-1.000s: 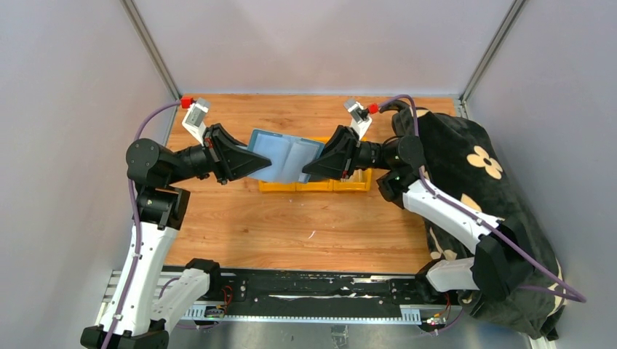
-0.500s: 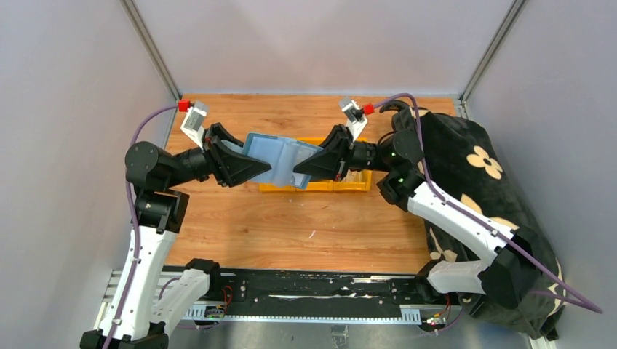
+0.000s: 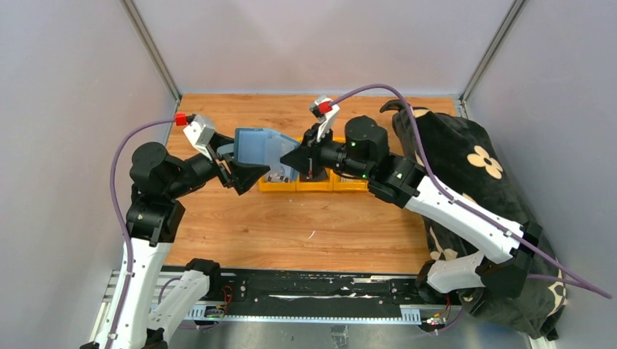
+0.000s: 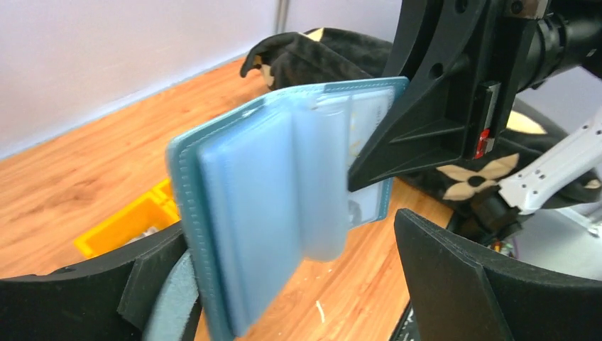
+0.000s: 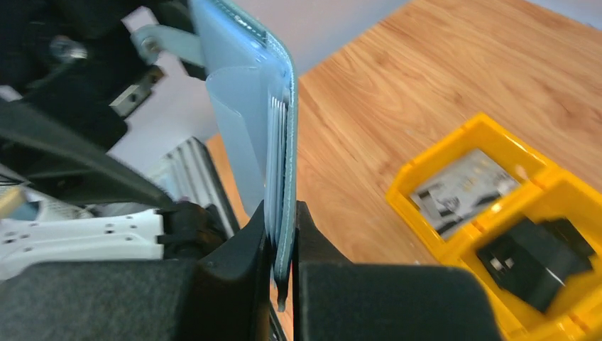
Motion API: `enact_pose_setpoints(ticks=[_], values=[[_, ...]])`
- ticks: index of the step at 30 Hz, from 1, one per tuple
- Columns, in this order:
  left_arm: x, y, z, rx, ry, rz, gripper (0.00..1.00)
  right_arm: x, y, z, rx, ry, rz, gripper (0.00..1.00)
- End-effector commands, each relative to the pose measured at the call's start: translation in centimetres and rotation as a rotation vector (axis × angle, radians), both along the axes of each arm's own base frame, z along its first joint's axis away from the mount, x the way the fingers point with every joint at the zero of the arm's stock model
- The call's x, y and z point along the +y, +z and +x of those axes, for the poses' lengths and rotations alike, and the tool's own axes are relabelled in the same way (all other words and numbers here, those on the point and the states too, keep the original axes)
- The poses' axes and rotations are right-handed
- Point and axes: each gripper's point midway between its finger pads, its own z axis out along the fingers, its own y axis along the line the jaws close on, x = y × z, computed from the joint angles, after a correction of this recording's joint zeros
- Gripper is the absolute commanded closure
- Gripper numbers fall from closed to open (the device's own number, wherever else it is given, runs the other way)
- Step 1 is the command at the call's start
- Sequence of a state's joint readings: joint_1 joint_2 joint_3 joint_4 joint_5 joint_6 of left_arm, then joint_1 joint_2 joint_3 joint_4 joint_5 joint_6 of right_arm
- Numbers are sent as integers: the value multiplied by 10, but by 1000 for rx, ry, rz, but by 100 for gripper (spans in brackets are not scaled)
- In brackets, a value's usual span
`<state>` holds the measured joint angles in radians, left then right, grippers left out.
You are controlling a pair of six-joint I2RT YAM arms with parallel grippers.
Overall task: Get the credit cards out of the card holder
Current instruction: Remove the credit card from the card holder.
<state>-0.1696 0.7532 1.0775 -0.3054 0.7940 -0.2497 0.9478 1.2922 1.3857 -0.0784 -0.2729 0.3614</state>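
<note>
Bright, even, diffuse light from above; shadows on table (image 3: 291, 218) soft, faint. Walls (image 3: 73, 109) evenly lit. Top view sharp throughout. Left wrist view: card holder (image 4: 255, 213) motion-blurred, foreground soft. Right wrist view: near foreground out of focus, yellow bins (image 5: 490, 128) sharper.

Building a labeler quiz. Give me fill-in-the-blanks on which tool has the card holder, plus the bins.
1. The right tool is ___ on the card holder.
2. The left tool is ___, with a jaw on either side of the card holder.
3. The bins are coloured ___.
Missing words: shut; open; yellow.
</note>
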Motion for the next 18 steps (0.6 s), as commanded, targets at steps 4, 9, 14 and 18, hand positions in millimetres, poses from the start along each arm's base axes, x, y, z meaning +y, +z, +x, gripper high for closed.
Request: enact_pose_setpoints(ticks=[4,9,14,18], values=[[-1,-28,1,-108,50,132,0,12,-20,10,-71,-191,-222,100],[10,-48,11,-146,133,247,2,24,-19,1,-75,-149,-221,100],[24,-48,16,-194,213,294,15,23,-13,-10,-75,-107,-174,100],[24,-43,23,-180,248,240,21,35,-8,-23,-36,-28,-136,100]])
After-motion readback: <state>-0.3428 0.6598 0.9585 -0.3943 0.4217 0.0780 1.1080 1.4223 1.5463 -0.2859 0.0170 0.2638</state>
